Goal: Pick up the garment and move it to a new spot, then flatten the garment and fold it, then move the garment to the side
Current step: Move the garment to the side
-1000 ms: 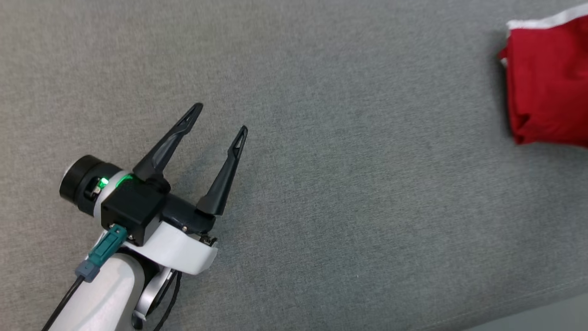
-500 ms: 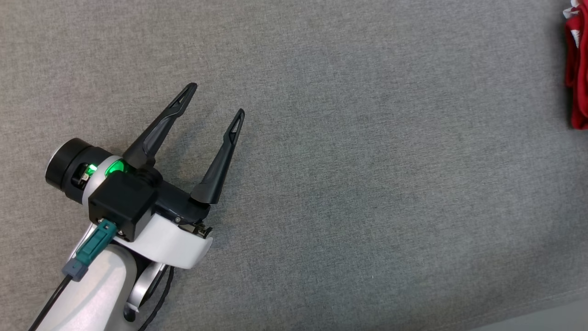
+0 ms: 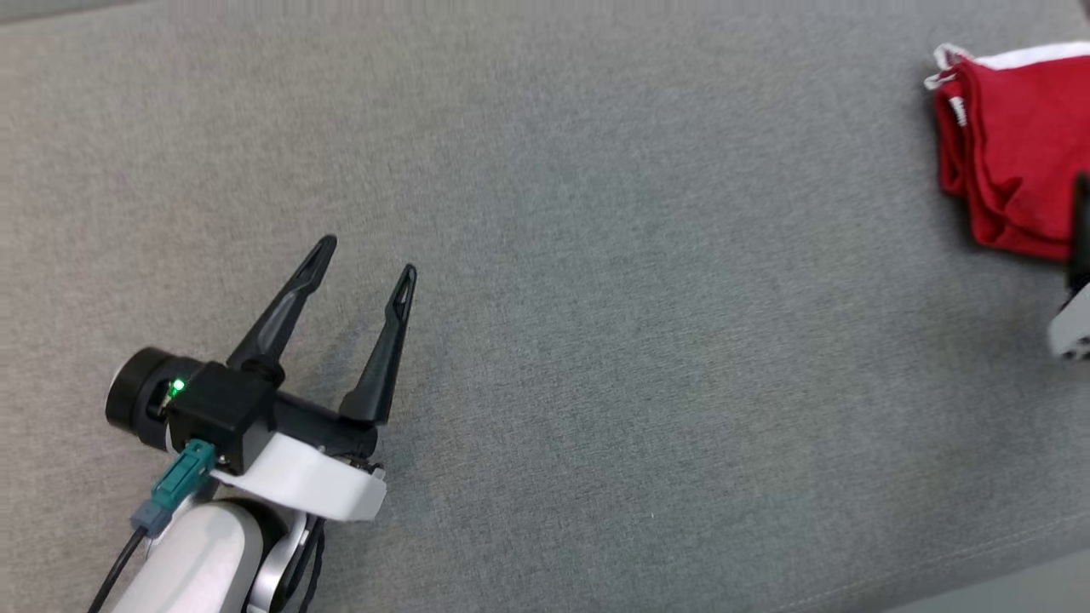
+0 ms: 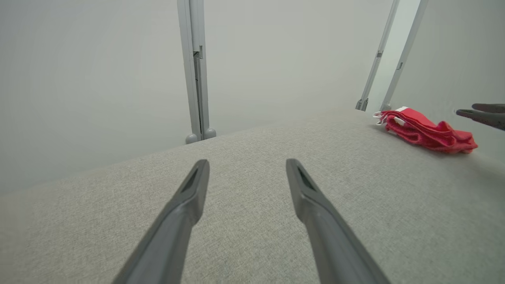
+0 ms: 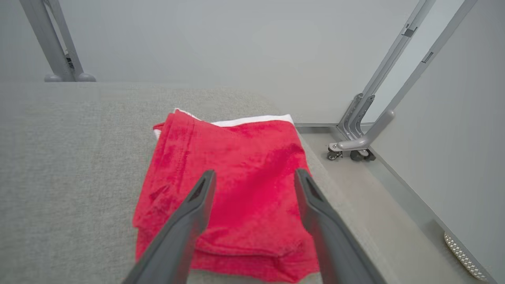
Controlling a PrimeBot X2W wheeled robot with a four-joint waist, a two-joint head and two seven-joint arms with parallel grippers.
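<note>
Garment [image 5: 244, 157] apparently near right table [image 3: 596, 340] edge

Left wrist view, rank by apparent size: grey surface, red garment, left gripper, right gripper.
1. grey surface
2. left gripper, though it looks large mainly because it is nearest the camera
3. red garment
4. right gripper, cut off by the frame edge

Grey fabric surface [image 3: 647, 358] under the left jaws; beyond them a grey metal post [image 4: 195, 79] against a plain pale wall [image 4: 90, 59]; right of the right jaws, pale floor [image 5: 367, 197], a castered frame foot [image 5: 349, 148]
</note>
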